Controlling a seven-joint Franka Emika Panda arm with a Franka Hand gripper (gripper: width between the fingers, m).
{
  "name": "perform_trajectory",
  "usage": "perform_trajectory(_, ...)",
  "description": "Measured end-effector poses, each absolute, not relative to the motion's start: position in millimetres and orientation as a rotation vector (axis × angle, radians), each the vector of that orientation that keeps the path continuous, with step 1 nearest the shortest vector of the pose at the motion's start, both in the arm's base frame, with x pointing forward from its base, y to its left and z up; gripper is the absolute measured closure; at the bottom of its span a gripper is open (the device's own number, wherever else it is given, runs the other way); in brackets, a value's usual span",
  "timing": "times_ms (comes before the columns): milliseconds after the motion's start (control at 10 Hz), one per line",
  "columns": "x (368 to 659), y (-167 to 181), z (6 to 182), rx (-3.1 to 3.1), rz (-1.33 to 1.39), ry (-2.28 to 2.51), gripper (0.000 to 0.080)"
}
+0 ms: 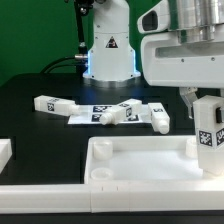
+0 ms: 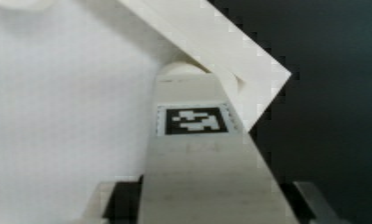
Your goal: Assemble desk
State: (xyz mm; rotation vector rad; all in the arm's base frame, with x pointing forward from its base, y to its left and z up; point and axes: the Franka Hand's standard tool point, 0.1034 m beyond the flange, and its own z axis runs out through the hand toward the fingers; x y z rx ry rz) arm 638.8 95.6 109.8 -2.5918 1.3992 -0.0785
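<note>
- White square-post plastic leg [image 1: 208,125], tagged black-and-white, is pictured clamped upright between the closed fingers [image 2: 121,205] of the bulky white two-finger gripper [image 1: 205,108], at three o'clock in the exterior view.
- Its long axis is judged aimed down at a corner of the large white rimmed tray-like tabletop [image 1: 140,150], spread across six o'clock.
- Spare legs [image 1: 112,113] are left lying at centre.

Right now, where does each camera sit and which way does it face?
Exterior view: off the arm, facing the robot's base across the tabletop; base and claw show.
Wrist view: on the wrist, looking down the leg onto a tabletop corner; claw fingers show.
Shared: the tagged leg, gripped by the claw, and the tabletop.
</note>
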Motion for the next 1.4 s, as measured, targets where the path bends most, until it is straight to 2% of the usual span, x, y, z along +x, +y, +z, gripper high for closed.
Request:
perform_trajectory(300, 637.2, 97.3, 109.8, -2.492, -0.049, 1.568, 0.0514)
perform_trajectory(600, 635.5, 111.9, 108.1, -1.939, 0.060, 2.149, 0.0514)
perform_trajectory(700, 635.6, 112.4, 108.1, -1.894, 0.066, 2.174, 0.0514)
perform_trajectory(800, 635.6, 112.6, 108.0, -1.909, 0.065, 2.160, 0.0465)
perform_trajectory(900, 633.3, 113.8, 107.3, -2.001, 0.066, 2.091, 0.0465)
perform_trajectory(1100, 634.5, 112.8, 110.6, -2.394, 0.014, 1.657, 0.0184)
perform_trajectory(1400, 633.8, 113.6, 111.4, -2.670, -0.013, 1.207, 0.0151)
